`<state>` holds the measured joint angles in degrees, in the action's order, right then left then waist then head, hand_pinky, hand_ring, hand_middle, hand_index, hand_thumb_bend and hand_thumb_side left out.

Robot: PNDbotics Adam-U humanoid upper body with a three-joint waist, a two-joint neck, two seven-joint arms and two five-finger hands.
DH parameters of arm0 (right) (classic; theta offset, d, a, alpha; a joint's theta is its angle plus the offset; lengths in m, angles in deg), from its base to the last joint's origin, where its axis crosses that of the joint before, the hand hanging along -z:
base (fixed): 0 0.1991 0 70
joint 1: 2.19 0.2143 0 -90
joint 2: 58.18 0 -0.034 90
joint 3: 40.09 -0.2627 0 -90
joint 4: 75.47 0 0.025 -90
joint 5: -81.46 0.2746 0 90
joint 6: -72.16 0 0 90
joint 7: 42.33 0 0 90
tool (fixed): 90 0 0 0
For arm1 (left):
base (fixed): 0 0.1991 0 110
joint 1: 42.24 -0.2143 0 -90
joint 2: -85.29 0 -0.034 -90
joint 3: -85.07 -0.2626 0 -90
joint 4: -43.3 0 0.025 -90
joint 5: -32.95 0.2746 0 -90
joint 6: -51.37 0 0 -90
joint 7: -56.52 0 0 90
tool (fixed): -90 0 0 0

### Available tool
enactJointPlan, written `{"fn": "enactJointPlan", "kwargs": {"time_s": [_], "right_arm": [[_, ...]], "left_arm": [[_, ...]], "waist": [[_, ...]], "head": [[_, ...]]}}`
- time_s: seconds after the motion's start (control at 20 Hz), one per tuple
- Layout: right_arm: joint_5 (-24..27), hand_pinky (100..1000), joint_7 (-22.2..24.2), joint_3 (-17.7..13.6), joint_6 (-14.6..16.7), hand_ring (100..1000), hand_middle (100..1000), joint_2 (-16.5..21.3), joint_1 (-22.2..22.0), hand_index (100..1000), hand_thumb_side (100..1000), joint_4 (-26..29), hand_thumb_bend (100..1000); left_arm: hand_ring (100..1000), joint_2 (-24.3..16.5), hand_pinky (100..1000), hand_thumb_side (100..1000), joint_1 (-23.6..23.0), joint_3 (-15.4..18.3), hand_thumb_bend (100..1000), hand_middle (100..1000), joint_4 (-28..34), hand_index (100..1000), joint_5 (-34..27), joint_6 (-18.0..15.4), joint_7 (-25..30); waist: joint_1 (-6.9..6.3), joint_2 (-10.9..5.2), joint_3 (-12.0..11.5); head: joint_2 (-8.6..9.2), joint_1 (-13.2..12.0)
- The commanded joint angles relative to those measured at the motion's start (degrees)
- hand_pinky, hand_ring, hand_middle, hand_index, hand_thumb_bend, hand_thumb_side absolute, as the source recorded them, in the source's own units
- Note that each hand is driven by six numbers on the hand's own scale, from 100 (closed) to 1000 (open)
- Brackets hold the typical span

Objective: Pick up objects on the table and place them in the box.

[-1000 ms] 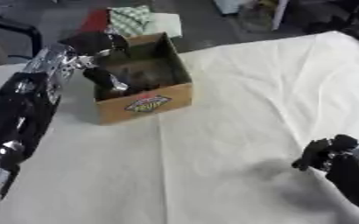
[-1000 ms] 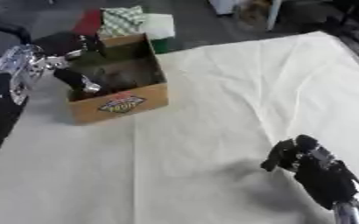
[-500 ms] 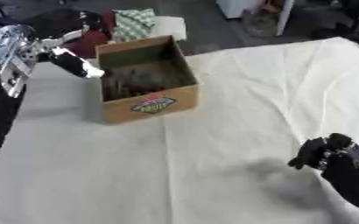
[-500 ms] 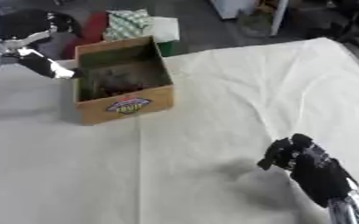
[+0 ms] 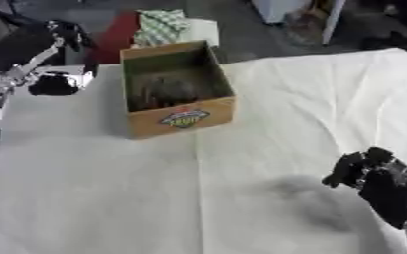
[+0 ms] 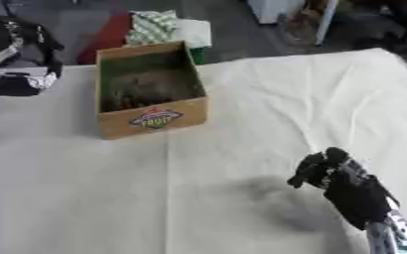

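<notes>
A white cloth covers the table (image 5: pixel 268 114), and the open cardboard box (image 5: pixel 175 89) stands upright on its far left part, with dark objects (image 6: pixel 146 87) lying inside that cannot be made out. The left hand (image 5: pixel 61 37) hangs to the left of the box, apart from it, and whether its fingers are spread or curled cannot be told. The right hand (image 6: pixel 333 171) is over the cloth near the lower right corner, its fingers curled inward and holding nothing.

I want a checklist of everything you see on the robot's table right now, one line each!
Surface: white cloth with creases.
Job's things: cardboard box, open, upright, dark contents too blurred to name.
Clutter: none seen on the cloth.
Hands: left hand raised left of the box, blurred; right hand low at right, fingers curled, holding nothing.
Cables: nothing seen.
Surroundings: green checked item and red shape behind the box.
</notes>
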<state>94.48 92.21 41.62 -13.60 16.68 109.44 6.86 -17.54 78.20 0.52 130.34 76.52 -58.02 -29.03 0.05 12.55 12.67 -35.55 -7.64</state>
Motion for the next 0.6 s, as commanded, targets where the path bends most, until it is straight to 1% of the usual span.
{"fn": "enactJointPlan", "kwargs": {"time_s": [0.05, 0.1, 0.15, 0.2, 0.25, 0.35, 0.6], "right_arm": [[0.41, 651, -0.09, -0.05, -0.14, 519, 537, 0.91, 0.26, 637, 871, 0.89, 100], [0.45, 651, -0.13, -0.10, -0.16, 519, 536, 0.90, 0.15, 637, 869, 0.94, 100], [0.52, 651, -0.20, -0.17, -0.18, 519, 536, 0.92, 0.06, 637, 869, 0.99, 100], [0.57, 650, -0.26, -0.21, -0.19, 519, 536, 0.95, 0.00, 637, 870, 1.00, 100], [0.60, 650, -0.29, -0.20, -0.20, 519, 536, 0.98, -0.05, 637, 868, 0.98, 100], [0.66, 650, -0.30, -0.20, -0.17, 519, 536, 1.01, -0.18, 637, 865, 0.93, 100], [0.85, 649, -0.46, -0.21, -0.38, 519, 535, 0.93, -0.56, 635, 865, 1.07, 100]], "left_arm": [[573, 1.45, 711, 656, -6.53, -0.56, 100, 587, 10.28, 716, -17.14, 6.29, -4.57], [572, 1.36, 709, 669, -8.49, -0.32, 100, 586, 13.23, 715, -25.97, 8.83, -4.00], [571, 1.58, 709, 678, -10.08, 0.44, 100, 586, 15.60, 715, -33.14, 11.06, -3.03], [570, 1.90, 708, 694, -11.35, 1.25, 100, 586, 17.45, 714, -38.15, 12.91, -1.93], [570, 2.44, 707, 709, -12.50, 1.93, 100, 586, 18.85, 715, -41.50, 14.38, -0.90], [570, 3.50, 707, 722, -14.26, 2.84, 100, 586, 20.77, 716, -45.08, 16.47, 0.74], [567, 6.06, 696, 760, -16.62, 3.37, 100, 585, 22.64, 716, -48.39, 18.96, 2.41]], "waist": [[0.01, -1.56, -0.13], [0.03, -1.69, -0.26], [0.08, -1.77, -0.50], [0.17, -1.85, -0.73], [0.26, -1.94, -1.01], [0.33, -2.21, -1.44], [0.44, -2.49, -1.99]], "head": [[-1.11, -0.53], [-1.36, -0.67], [-1.65, -0.78], [-1.97, -0.87], [-2.33, -0.98], [-3.18, -1.33], [-4.91, -1.66]]}}
